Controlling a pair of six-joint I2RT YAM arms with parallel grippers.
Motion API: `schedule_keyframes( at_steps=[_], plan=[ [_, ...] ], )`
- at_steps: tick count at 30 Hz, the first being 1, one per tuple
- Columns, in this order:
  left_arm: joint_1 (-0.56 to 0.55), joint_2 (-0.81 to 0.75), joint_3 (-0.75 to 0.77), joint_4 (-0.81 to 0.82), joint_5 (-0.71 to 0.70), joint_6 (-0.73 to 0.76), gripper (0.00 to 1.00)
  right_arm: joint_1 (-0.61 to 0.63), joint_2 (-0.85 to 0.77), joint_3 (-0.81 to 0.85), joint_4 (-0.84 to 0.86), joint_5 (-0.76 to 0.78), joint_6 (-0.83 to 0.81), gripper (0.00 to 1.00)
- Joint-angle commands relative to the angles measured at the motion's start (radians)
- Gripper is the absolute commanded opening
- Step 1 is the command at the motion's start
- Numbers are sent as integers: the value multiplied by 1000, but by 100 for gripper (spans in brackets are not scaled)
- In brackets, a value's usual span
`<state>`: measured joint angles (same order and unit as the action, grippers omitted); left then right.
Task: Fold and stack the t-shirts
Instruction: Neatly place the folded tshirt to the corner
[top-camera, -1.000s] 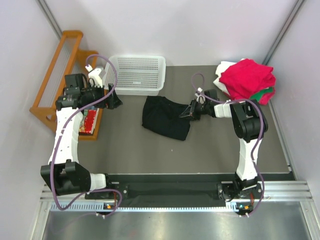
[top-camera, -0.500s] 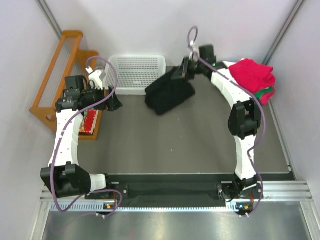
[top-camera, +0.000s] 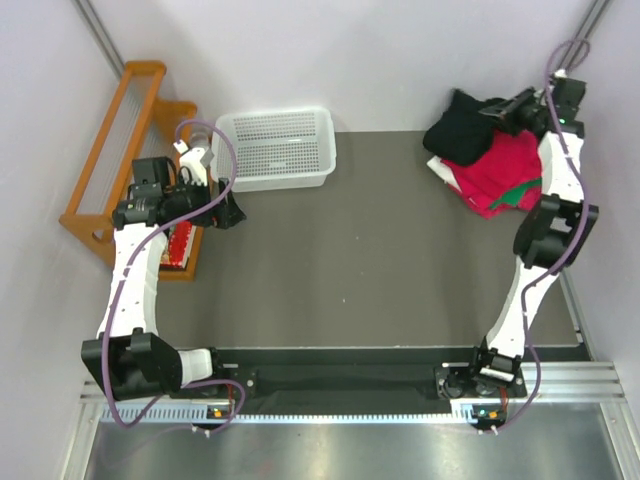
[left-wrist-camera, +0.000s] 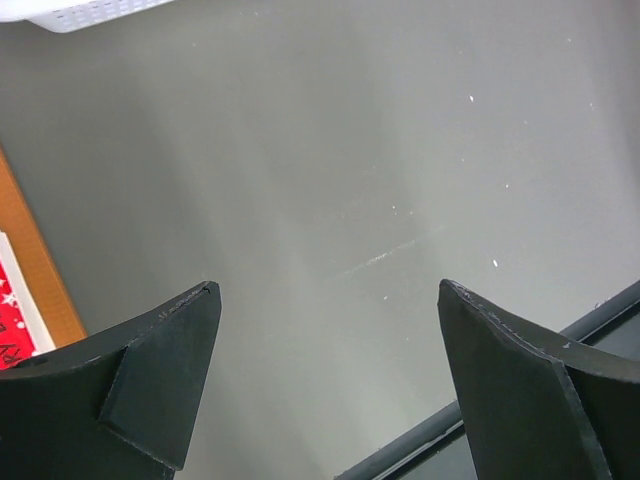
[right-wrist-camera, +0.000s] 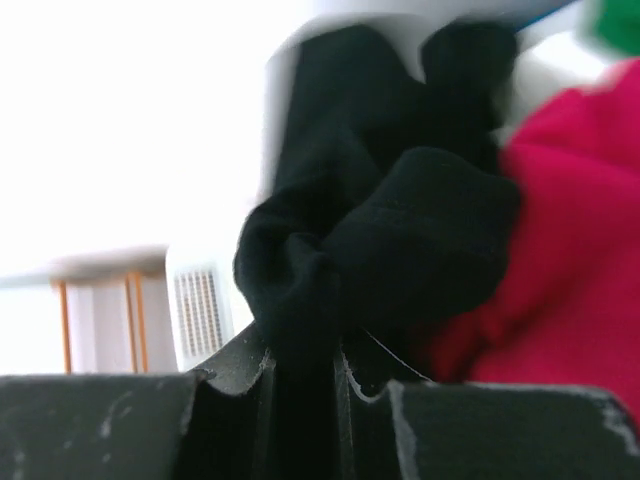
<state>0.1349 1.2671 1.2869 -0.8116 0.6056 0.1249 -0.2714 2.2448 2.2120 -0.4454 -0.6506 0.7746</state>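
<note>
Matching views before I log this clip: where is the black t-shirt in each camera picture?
Top external: black t-shirt bunched at the far right, over the red t-shirt, held by the right pincer.
Left wrist: not in it.
Right wrist: it fills the middle of the picture, clamped in the pincer.
Shared landmark: white basket, at the top-left corner in left wrist, blurred at lower left in right wrist.

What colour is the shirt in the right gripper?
Black: the soft cloth t-shirt pinched in the right gripper, clearest in the right wrist view.
</note>
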Motion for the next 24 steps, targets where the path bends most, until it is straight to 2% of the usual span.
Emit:
schedule_keyframes(
  at_steps=[1,3,7,8,9,11,12,13,15,16,19,21,24],
  plan=[
    [5,-14,-5,34,32,-11,94,-38,-209,-55,195,-47,107,0],
    [3,-12,0,32,34,-14,94,-72,-232,-124,208,-43,127,0],
    [3,-14,-3,35,42,-18,94,-91,-263,-242,368,-92,213,0],
    [3,-14,-4,38,48,-21,94,-83,-245,-229,367,-110,224,0],
    [3,-12,-6,38,49,-22,94,-50,-217,-139,349,-132,213,0],
    [3,-6,-5,40,54,-28,94,-8,-108,18,178,-155,164,0],
    [3,-3,-6,40,56,-28,94,26,-78,125,154,-165,166,0],
    [3,0,-5,38,53,-25,94,37,-42,152,163,-178,184,0],
    [3,-5,-9,35,54,-25,94,47,-25,178,218,-179,274,0],
    [3,-9,-17,35,57,-24,94,47,-7,181,328,-190,323,0],
    [3,-21,-34,38,65,-24,94,23,60,273,508,-204,503,0],
    [3,-26,-41,40,62,-21,94,-9,49,282,556,-176,552,0],
    [3,-34,-54,45,56,-16,95,-58,-28,252,573,-147,537,0]
  ],
)
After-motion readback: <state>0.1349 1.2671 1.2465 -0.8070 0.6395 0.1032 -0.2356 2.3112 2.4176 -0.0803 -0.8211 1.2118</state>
